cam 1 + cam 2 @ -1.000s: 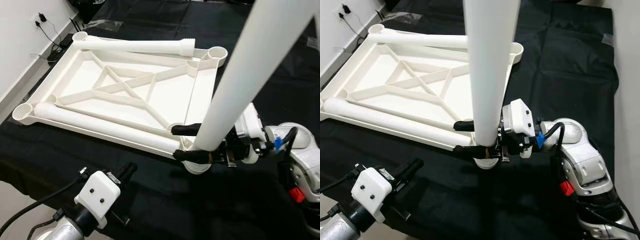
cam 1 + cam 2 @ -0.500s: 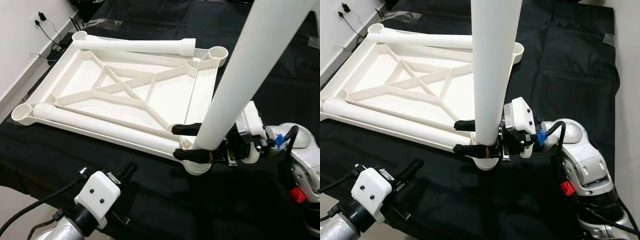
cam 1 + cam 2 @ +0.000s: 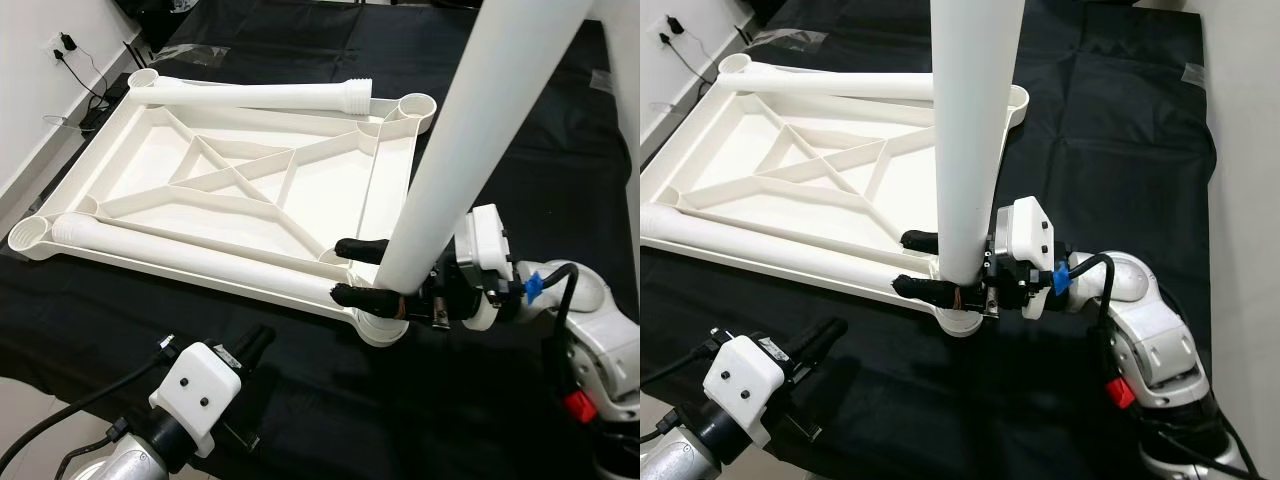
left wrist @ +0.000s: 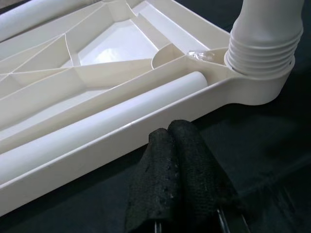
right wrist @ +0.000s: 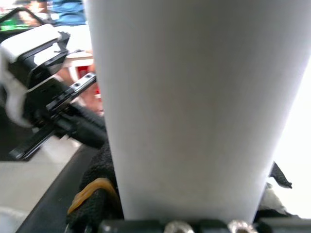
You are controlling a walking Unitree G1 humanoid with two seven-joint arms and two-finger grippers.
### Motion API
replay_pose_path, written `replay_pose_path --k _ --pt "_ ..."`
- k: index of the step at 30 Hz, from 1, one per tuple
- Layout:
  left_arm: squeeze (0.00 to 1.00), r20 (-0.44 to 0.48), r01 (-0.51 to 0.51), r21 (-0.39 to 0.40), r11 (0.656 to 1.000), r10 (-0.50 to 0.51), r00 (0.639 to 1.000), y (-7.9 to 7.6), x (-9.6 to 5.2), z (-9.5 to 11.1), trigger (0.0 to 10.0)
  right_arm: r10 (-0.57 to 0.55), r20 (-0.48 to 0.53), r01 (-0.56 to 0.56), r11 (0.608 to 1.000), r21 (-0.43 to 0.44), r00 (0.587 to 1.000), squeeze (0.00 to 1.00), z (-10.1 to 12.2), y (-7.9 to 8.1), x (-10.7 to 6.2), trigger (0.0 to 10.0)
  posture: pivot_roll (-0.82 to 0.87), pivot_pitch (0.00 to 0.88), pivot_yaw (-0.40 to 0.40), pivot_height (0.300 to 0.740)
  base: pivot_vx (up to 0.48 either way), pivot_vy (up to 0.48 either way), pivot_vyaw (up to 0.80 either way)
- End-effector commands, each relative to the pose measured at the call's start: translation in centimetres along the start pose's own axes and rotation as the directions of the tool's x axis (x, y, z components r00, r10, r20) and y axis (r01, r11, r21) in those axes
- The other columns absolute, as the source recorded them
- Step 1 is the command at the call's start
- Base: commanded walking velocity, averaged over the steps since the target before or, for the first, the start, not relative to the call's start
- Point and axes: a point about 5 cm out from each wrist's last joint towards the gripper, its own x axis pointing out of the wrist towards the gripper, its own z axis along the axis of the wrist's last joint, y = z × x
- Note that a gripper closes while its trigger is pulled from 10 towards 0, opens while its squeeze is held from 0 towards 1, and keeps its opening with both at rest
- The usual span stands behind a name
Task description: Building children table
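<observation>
While upright in corner socket (image 3: 380,328); table leg (image 3: 470,150) | right gripper (image 3: 365,272) pinching its base

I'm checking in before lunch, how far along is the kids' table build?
Done: nothing finished that I can see. In hand: the right gripper clamps the upright white plastic leg standing in the near corner socket of the upside-down white ribbed tabletop; whether it is fully seated I cannot tell. Left: two loose white legs lie on the tabletop. The left gripper hangs idle, shut.
</observation>
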Motion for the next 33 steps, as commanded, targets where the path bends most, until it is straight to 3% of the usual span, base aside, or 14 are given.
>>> replay_pose_path --k 1,6,11,12,14,15,17,18,21,28,33 --pt "0.00 -0.021 0.001 0.006 1.000 -0.001 1.000 0.0 -0.2 -0.4 10.0 -0.008 -0.067 0.016 0.993 0.115 0.998 0.00 -2.3 0.8 0.3 10.0 0.03 0.344 0.077 0.740 0.000 0.000 0.00" --pt "0.00 -0.020 0.003 0.009 1.000 -0.003 1.000 0.1 -0.2 -0.5 10.0 -0.077 -0.093 0.088 0.988 0.126 0.993 0.00 -2.5 1.6 0.3 10.0 0.03 0.341 0.078 0.740 0.000 0.000 0.00" --pt "0.00 -0.020 0.004 0.010 1.000 -0.003 1.000 0.0 -0.2 -0.6 10.0 -0.278 -0.204 0.303 0.947 0.104 0.939 0.00 -3.5 1.0 0.2 10.0 0.03 0.336 0.067 0.740 0.000 0.000 0.00" --pt "0.00 -0.020 0.004 0.010 1.000 -0.003 1.000 0.0 -0.2 -0.6 10.0 -0.278 -0.204 0.303 0.947 0.104 0.939 0.00 -3.5 1.0 0.2 10.0 0.03 0.336 0.067 0.740 0.000 0.000 0.00" --pt "0.00 -0.021 0.000 0.013 1.000 0.000 1.000 0.1 -0.2 -0.7 10.0 -0.532 -0.349 0.593 0.800 0.091 0.771 0.00 -5.3 1.8 0.4 10.0 0.02 0.332 0.057 0.740 0.000 0.000 0.00" --pt "0.00 -0.021 0.000 0.013 1.000 0.000 1.000 0.1 -0.2 -0.7 10.0 -0.532 -0.349 0.593 0.800 0.091 0.771 0.00 -5.3 1.8 0.4 10.0 0.02 0.332 0.057 0.740 0.000 0.000 0.00" --pt "0.00 -0.021 -0.002 0.014 1.000 0.003 1.000 0.1 -0.1 -0.8 10.0 -0.653 -0.404 0.728 0.683 0.048 0.640 0.00 -6.1 2.7 0.3 10.0 0.01 0.326 0.064 0.740 0.000 0.000 0.00" --pt "0.00 -0.020 -0.003 0.014 1.000 0.003 1.000 0.2 0.0 -0.9 10.0 -0.678 -0.393 0.751 0.658 0.053 0.622 0.00 -6.2 3.1 0.5 10.0 0.00 0.322 0.067 0.740 0.000 0.000 0.00" --pt "0.00 -0.020 -0.002 0.014 1.000 0.002 1.000 0.2 0.2 -1.0 10.0 -0.702 -0.377 0.773 0.631 0.066 0.604 0.00 -6.3 3.5 0.8 10.0 0.00 0.311 0.067 0.740 0.000 0.000 0.00" --pt "0.00 -0.014 -0.003 0.021 1.000 0.003 1.000 0.2 0.5 -1.3 10.0 -0.719 -0.382 0.793 0.607 0.061 0.580 0.00 -6.6 3.7 1.3 10.0 0.00 0.302 0.064 0.740 0.000 0.000 0.00" --pt "0.00 -0.011 -0.009 0.034 0.999 0.009 1.000 0.3 0.7 -1.4 10.0 -0.755 -0.390 0.828 0.560 0.034 0.526 0.00 -6.6 3.5 1.5 10.0 0.00 0.283 0.065 0.740 0.000 0.000 0.00"
